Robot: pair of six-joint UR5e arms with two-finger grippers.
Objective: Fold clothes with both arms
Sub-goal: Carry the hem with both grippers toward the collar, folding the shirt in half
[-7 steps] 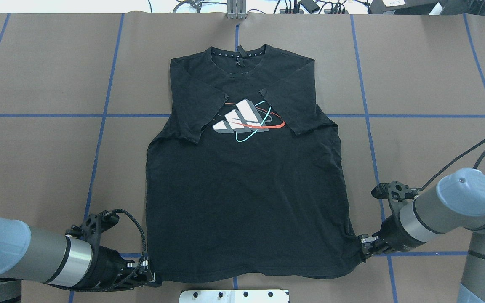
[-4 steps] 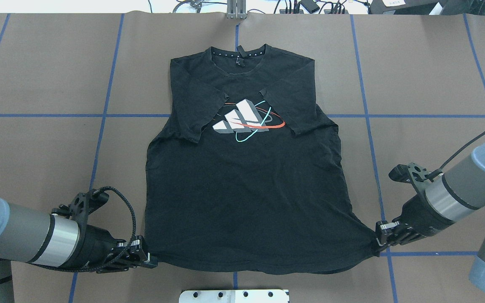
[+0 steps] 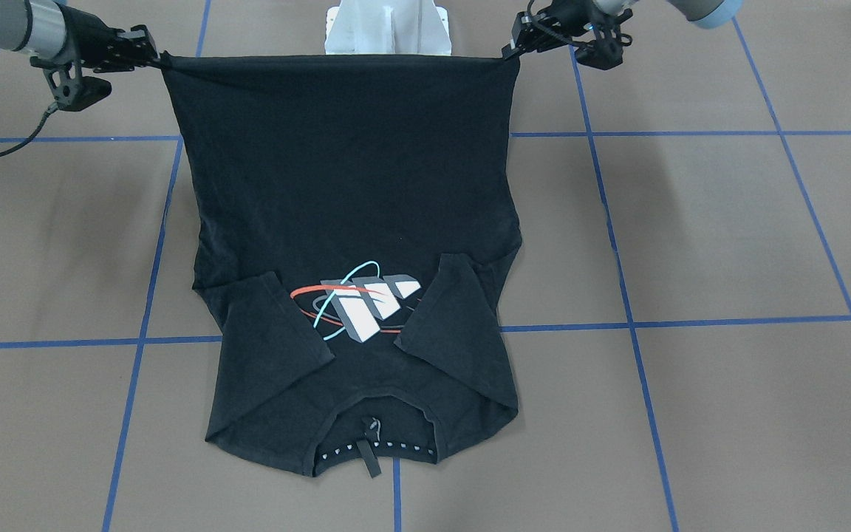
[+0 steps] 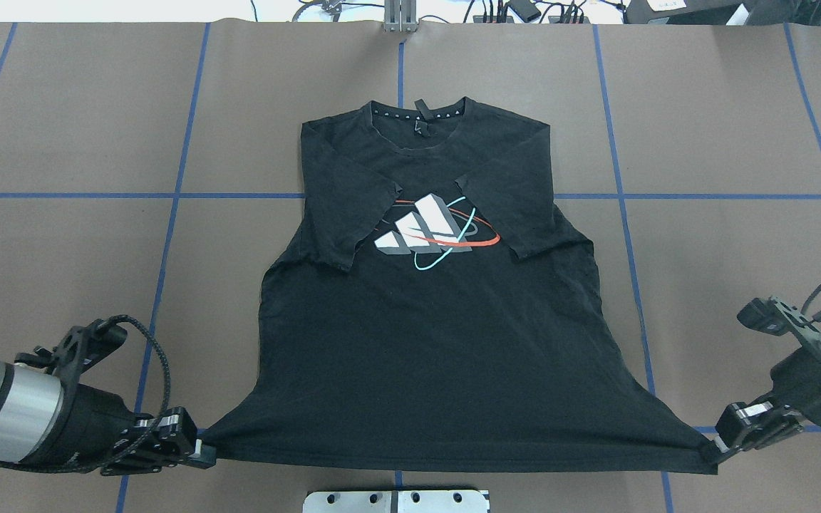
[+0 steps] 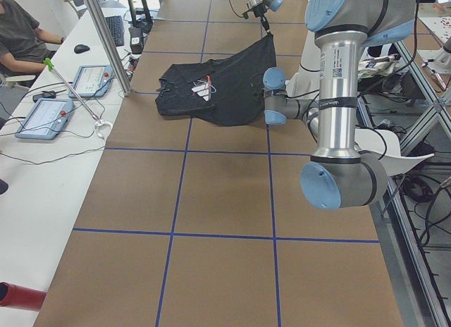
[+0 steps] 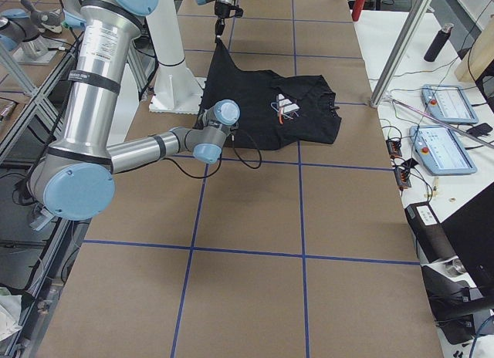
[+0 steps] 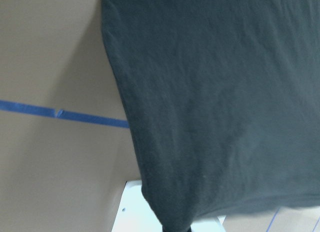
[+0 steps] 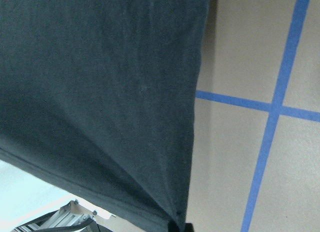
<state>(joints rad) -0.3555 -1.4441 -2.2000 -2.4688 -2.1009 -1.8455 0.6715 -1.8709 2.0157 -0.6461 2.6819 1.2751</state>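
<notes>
Shirt (image 4: pixel 425 335) is laid print-up on table (image 4: pixel 61 249), sleeves (image 4: pixel 343 214) tucked in; hem (image 4: pixel 453 462) is held raised and taut. Left gripper (image 4: pixel 195 450) is clamped on one hem corner, right gripper (image 4: pixel 718 447) on the other. Hem should be kept level and evenly tensioned when carried toward collar (image 4: pixel 417 114).
</notes>
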